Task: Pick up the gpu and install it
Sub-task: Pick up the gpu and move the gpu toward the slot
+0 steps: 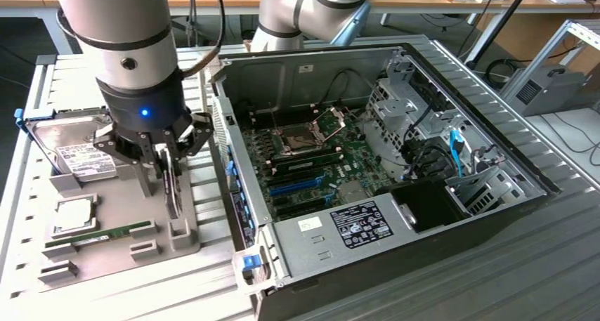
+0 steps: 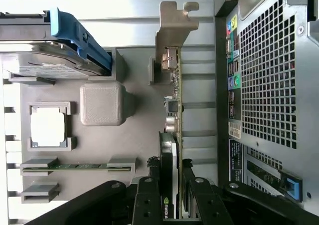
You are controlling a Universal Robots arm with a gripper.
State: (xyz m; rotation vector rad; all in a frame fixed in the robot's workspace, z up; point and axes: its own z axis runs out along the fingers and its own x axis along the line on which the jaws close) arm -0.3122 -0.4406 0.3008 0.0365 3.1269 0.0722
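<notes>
Wrist view: gripper [image 2: 170, 169] closed on gpu [image 2: 172, 108] (card on edge over grey tray [image 2: 134, 140]).
Long axis runs away from gripper toward silver bracket [image 2: 174, 25].

Seemingly an NVIDIA logo on the gpu [image 2: 169, 155].

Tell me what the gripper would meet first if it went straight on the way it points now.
Most likely the grey tray; the gpu, a slim green circuit board with black heatsink and silver end bracket, is already held between the fingers. The gripper sits directly over the tray; how much gap remains is unclear.
</notes>
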